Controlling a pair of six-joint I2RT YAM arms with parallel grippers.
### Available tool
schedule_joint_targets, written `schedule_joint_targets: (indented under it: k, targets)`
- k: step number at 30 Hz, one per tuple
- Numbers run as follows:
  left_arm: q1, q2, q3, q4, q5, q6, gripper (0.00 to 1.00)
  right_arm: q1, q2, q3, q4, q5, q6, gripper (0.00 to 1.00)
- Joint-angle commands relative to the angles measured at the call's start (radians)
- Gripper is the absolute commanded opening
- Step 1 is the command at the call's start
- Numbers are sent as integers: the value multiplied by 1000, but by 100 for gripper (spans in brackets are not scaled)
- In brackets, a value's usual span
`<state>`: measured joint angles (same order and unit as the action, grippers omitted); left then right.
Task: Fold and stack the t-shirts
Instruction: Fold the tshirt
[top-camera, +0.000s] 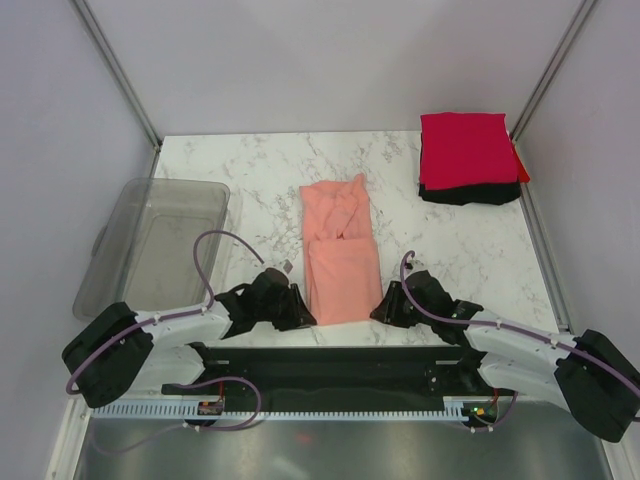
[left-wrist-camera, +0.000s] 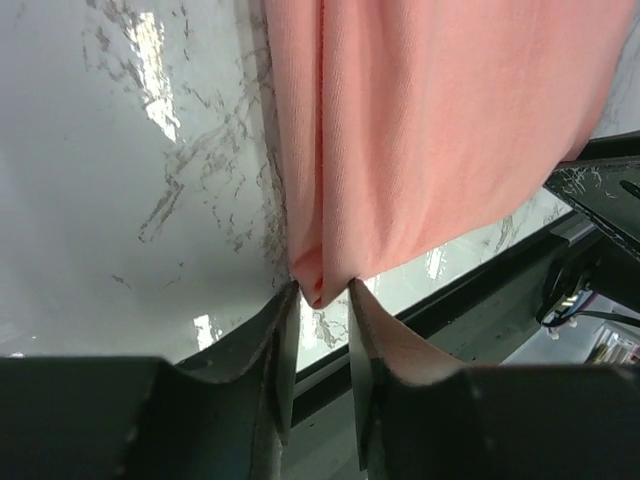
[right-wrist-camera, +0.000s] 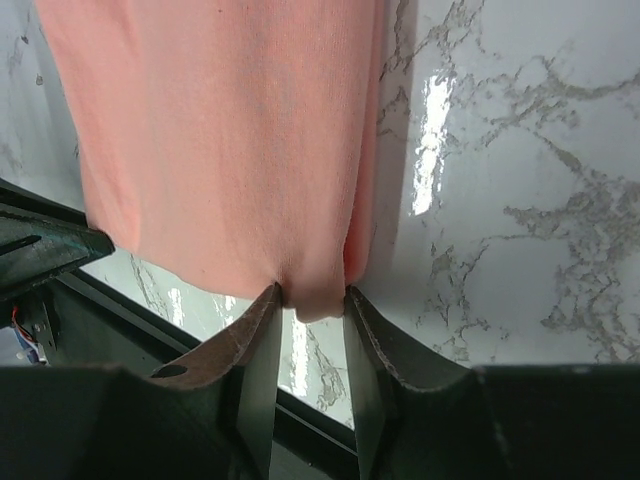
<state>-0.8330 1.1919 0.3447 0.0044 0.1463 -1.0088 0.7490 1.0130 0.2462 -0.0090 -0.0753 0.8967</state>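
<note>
The salmon-pink t-shirt (top-camera: 338, 250) lies folded into a long narrow strip in the middle of the marble table. My left gripper (top-camera: 296, 312) pinches its near left corner (left-wrist-camera: 318, 285). My right gripper (top-camera: 384, 310) pinches its near right corner (right-wrist-camera: 315, 298). Both hold the cloth between the fingertips at the near hem. The bright red t-shirt (top-camera: 465, 150) lies folded on top of the black t-shirt (top-camera: 470, 193) at the far right corner.
A grey see-through plastic tub (top-camera: 155, 245) stands at the left side of the table. Metal frame posts rise at the back corners. A black rail (top-camera: 330, 365) runs along the near edge between the arm bases.
</note>
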Motion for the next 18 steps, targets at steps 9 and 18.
schedule_joint_targets:
  k: [9,18]
  targets:
    - [-2,48,36,-15,-82,36,2,3,64,-42,-68,17,-27,5]
    - [-51,-222,60,-278,-91,18,2,4,-174,10,-308,-43,18,0]
